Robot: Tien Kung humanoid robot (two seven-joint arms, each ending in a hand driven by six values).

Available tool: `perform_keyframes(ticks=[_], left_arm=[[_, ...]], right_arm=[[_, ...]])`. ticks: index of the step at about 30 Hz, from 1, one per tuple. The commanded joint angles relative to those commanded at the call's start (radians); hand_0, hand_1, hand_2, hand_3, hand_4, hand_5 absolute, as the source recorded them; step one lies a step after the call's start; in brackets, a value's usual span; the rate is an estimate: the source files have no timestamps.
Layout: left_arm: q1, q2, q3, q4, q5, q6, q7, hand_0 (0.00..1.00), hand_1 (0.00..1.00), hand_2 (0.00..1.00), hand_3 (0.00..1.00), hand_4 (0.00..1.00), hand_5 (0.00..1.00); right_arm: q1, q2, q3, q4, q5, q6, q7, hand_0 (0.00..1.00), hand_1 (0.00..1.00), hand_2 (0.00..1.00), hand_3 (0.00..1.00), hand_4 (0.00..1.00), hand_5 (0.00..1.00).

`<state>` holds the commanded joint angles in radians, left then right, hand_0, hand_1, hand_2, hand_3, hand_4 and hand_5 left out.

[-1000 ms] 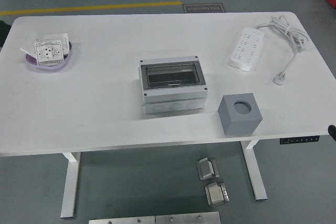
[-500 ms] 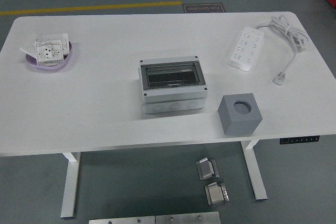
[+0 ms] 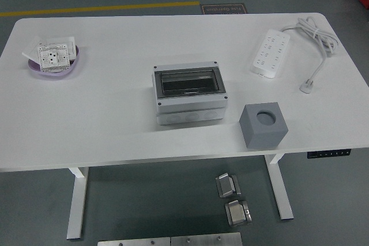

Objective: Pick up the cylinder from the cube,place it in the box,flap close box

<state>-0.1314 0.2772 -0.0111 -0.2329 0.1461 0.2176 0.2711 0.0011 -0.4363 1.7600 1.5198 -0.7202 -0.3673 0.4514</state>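
Head view: we see no robot hand, so neither one's state can be told.
Cube [image 3: 263, 124]: grey, near the worktop's [image 3: 104, 113] front edge, right of the box [image 3: 189, 94].
Cylinder [image 3: 266, 117]: we make out none in the cube's recess.
Box: flap lies flat; contents unclear through the dark window.
Bowl [image 3: 55, 61]: far left, holding white sockets.
Power strip [image 3: 270, 53]: far right.

Cube [image 3: 263, 124] right of box [image 3: 189, 94]
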Motion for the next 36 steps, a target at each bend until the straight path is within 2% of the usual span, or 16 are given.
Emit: perform_keyframes(ticks=[24,36], left_arm=[[0.007,-0.011,-0.012,0.001,0.007,0.001,0.006,0.669,0.659,0.648,0.717,0.736,0.583],[0.009,-0.012,-0.013,0.0,0.008,0.002,0.007,0.669,0.659,0.648,0.717,0.738,0.581]], right_arm=[[-0.011,0.005,0.005,-0.003,-0.04,-0.017,-0.006,0.683,0.646,0.717,0.747,0.676,0.374],[0.006,0.003,-0.058,-0.002,-0.12,0.005,-0.05,0.683,0.643,0.715,0.742,0.672,0.366]])
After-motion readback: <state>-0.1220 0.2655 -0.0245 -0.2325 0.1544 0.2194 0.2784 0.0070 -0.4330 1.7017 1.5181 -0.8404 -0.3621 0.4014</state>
